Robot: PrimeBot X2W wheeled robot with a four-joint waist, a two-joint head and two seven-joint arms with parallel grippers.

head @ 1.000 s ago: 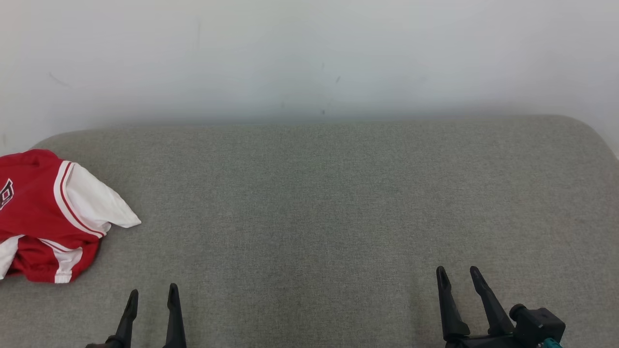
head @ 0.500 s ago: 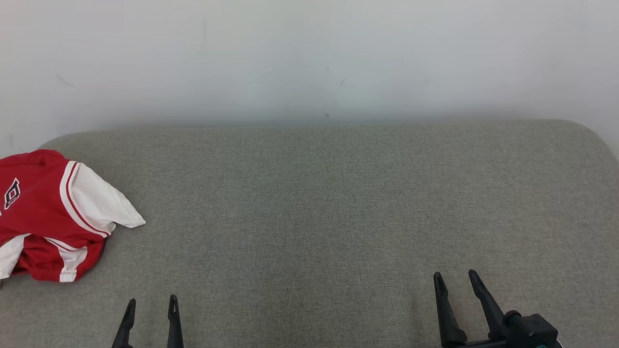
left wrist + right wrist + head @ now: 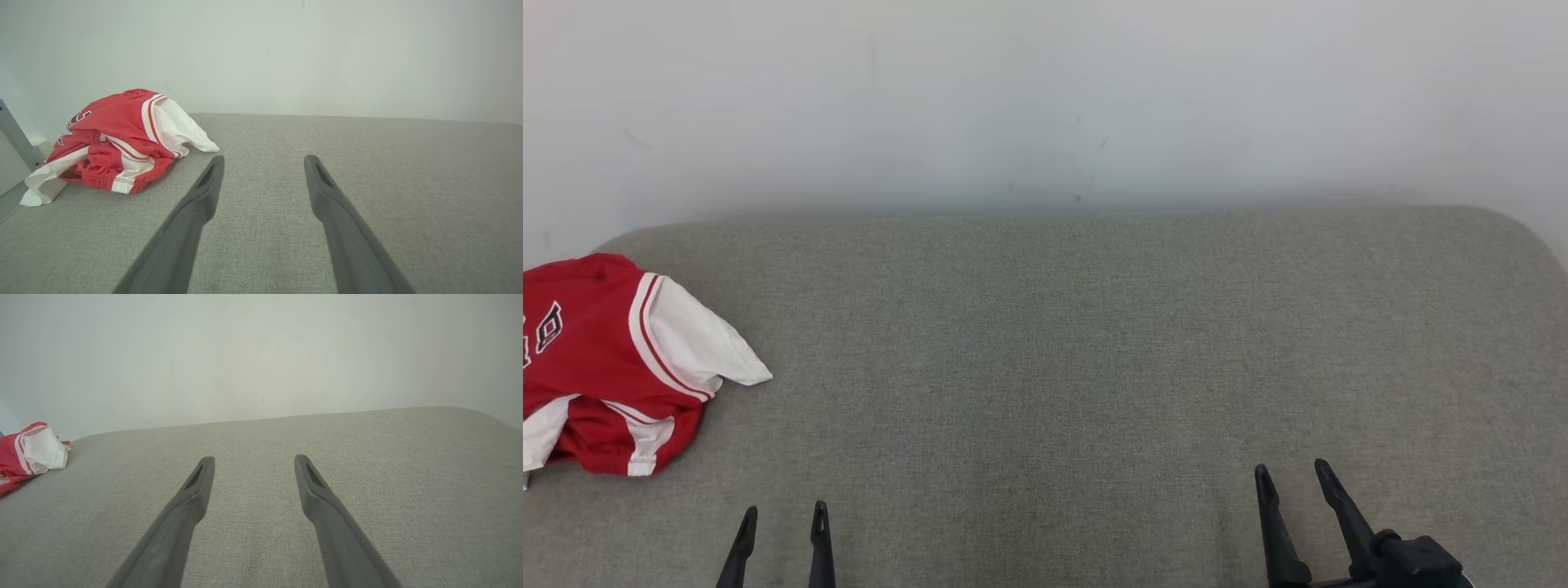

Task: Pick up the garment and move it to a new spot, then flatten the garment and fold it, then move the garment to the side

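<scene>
**Both tools spread wide, garment heaped at the left**

Red-and-white garment [image 3: 605, 359] crumpled in a heap at the left edge of the grey fabric worktop [image 3: 1054, 343], cut off by the head view's left border, with a white flap pointing right.

Left tool [image 3: 784, 508] at the near edge, right of the garment and clear of it. Fingers wide apart, nothing between them but bare fabric.

Right tool [image 3: 1291, 467] at the near right, well apart from the garment. Likewise spread wide, gripping nothing.

Plain pale wall [image 3: 1045, 98] behind the far edge.

Seen from the left wrist, elastic hem of the garment [image 3: 118, 139] facing the near side.
</scene>
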